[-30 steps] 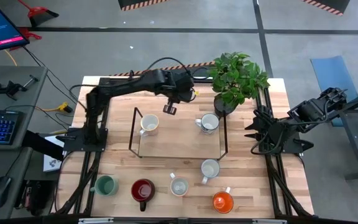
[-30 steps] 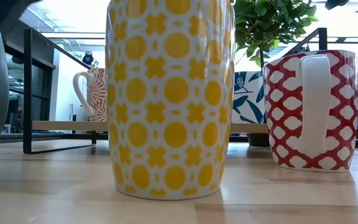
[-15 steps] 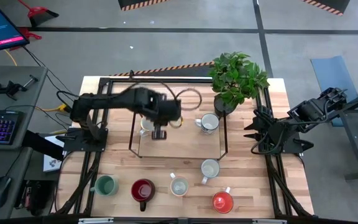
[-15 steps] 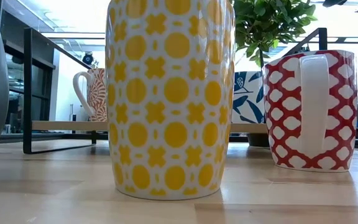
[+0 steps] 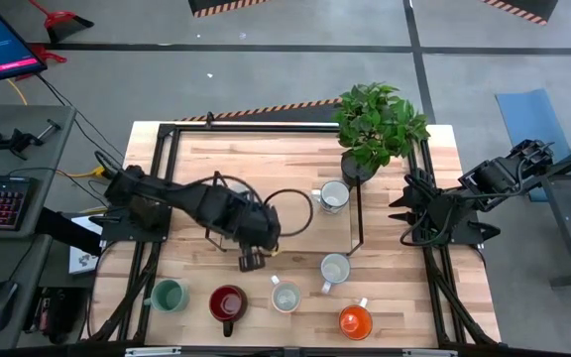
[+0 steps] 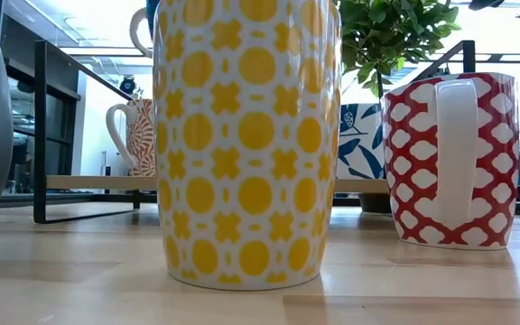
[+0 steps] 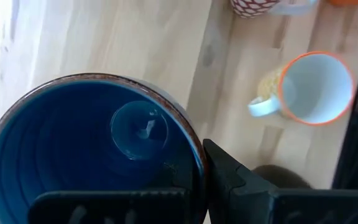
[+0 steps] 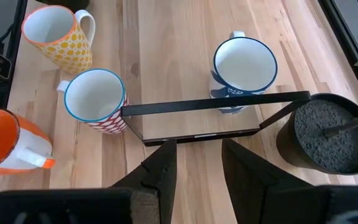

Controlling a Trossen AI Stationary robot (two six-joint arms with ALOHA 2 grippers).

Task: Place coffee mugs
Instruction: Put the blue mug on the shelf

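Holding the blue-lined mug by its rim, my left pincer is closed, with one finger inside the wall and one outside. It hangs above the table, just in front of the black wire rack. In the low view I see only a pale handle high up, so I judge that the mug is in the air and not yet standing.

Below it is the front row: the green mug, the red mug and the white mug. Another pale mug and the orange mug stand further to the right, and the blue-patterned mug sits on the rack near the plant.

I think the step in hand is to set this mug down. To do it well, I would choose bare wood apart from the row, keep the mug upright, go down straight and slowly, and let go only when the base rests flat. Then I would lift straight up, so the finger does not drag the rim.

My right pincer waits at the right edge of the table, with its fingers apart and empty.
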